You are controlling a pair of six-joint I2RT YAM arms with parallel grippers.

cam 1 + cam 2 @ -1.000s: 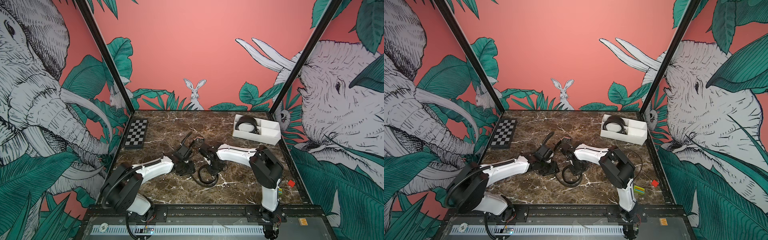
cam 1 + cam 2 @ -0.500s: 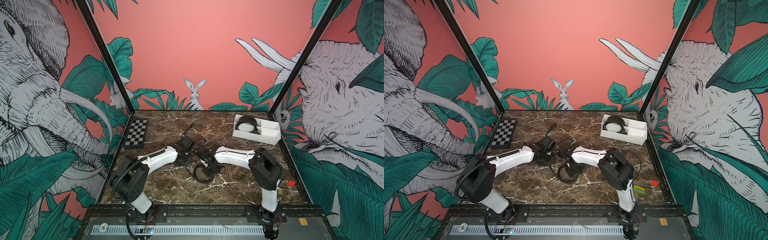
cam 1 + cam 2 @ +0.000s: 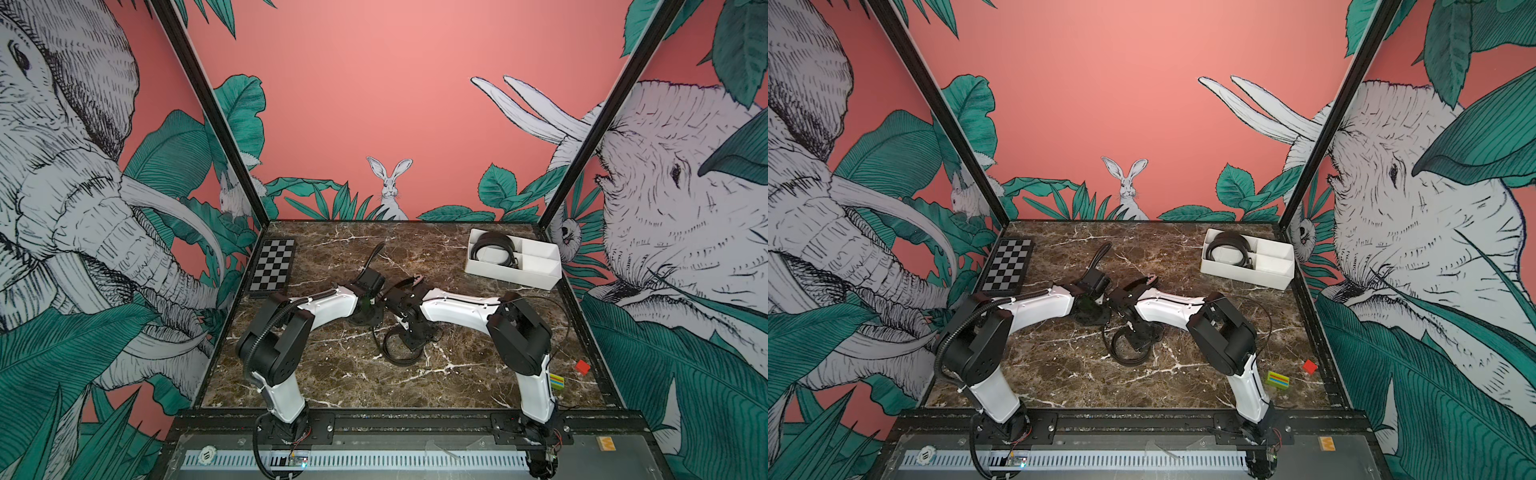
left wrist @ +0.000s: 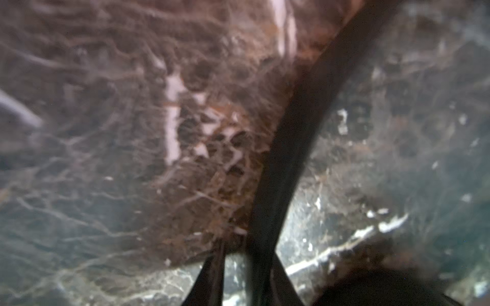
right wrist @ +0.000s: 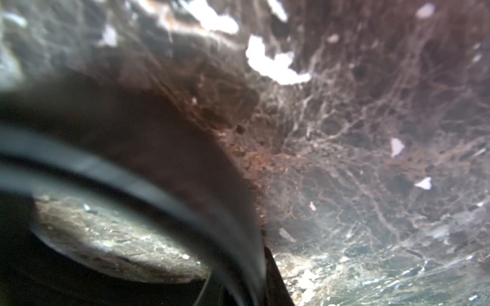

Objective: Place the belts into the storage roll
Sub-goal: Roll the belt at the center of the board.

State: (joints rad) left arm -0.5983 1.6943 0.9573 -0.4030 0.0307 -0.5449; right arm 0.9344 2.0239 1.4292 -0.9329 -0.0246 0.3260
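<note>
One belt lies coiled in the end compartment of the white storage roll at the back right. Another belt's loop lies on the marble mid-table, and its strap runs off toward a loose end. My left gripper is open. The strap passes between its fingers, against one finger with a gap at the other. My right gripper is shut on the loop's band.
A black-and-grey checkered board lies at the back left. A red block and a green-and-yellow striped block sit near the right arm's base. Walls close in three sides of the table.
The left arm's elbow has swung up and back, while its gripper stays at the strap. The right gripper and the belt loop have slid a little to the left.
</note>
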